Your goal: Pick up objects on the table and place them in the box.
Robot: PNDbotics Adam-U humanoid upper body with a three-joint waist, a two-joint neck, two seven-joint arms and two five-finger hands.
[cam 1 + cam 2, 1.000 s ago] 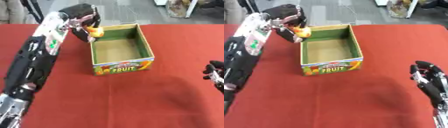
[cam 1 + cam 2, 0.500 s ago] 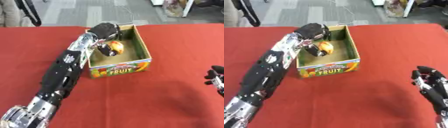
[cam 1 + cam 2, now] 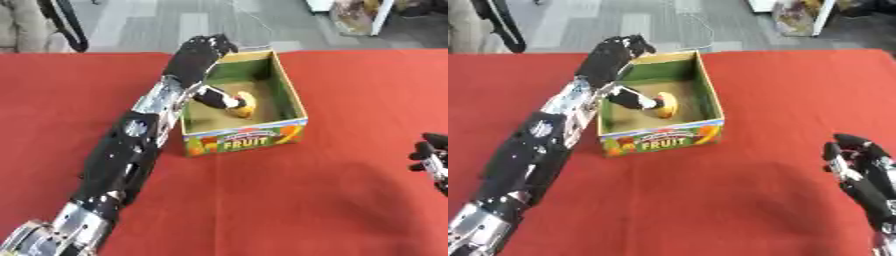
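Note:
A cardboard fruit box [image 3: 248,139] with a green inside stands on the red table. An orange-yellow fruit [image 3: 246,103] lies on the box floor near its middle. My left hand [image 3: 198,54] hovers over the box's far left corner with its fingers relaxed. Its thumb [image 3: 214,97] reaches down into the box, and the tip touches the fruit; nothing else of the hand is on it. My right hand [image 3: 857,162] rests open at the right edge of the table, well away from the box.
The red tablecloth [image 3: 737,195] spreads wide in front of and to the right of the box. My left arm [image 3: 131,145] lies along the box's left side. Grey floor and a shelf show beyond the table's far edge.
My left hand carried the fruit from outside the box's left wall over it and down inside. The fruit now lies on the floor and the fingers have let go.

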